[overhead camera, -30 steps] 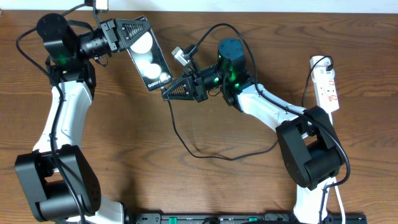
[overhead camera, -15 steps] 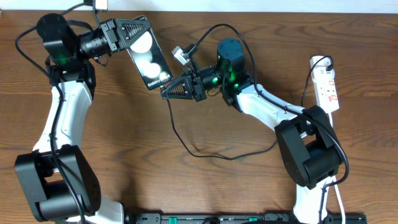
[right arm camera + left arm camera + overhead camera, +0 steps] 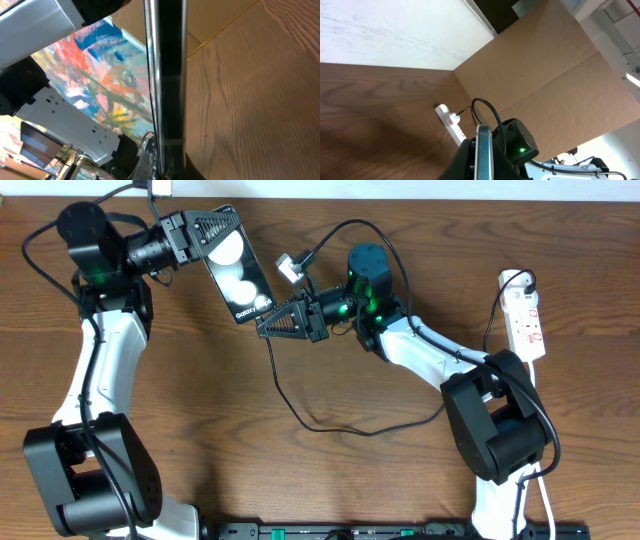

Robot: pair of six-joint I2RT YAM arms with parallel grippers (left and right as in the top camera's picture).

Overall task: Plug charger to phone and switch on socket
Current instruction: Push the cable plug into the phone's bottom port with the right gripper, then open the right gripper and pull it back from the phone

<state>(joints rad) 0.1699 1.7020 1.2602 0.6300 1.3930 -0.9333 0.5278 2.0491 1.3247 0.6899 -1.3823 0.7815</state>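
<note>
Clamping the thin black charger cable (image 3: 300, 415), the right gripper (image 3: 265, 327) had edged left, nearly meeting the slim black phone (image 3: 245, 285) the left gripper (image 3: 228, 235) held.

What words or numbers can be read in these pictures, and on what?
Phone, white print near its lower end: "Galaxy".
Power strip, red markings along its face: too small to read.
Both wrist views: no text shows.

Wood-grain surface (image 3: 200, 405) sitting under even indoor light
A white wall (image 3: 380, 30) and brown cardboard panel (image 3: 545, 70) are standing behind it; a colourful painted backdrop (image 3: 107, 75) is showing beyond.
</note>
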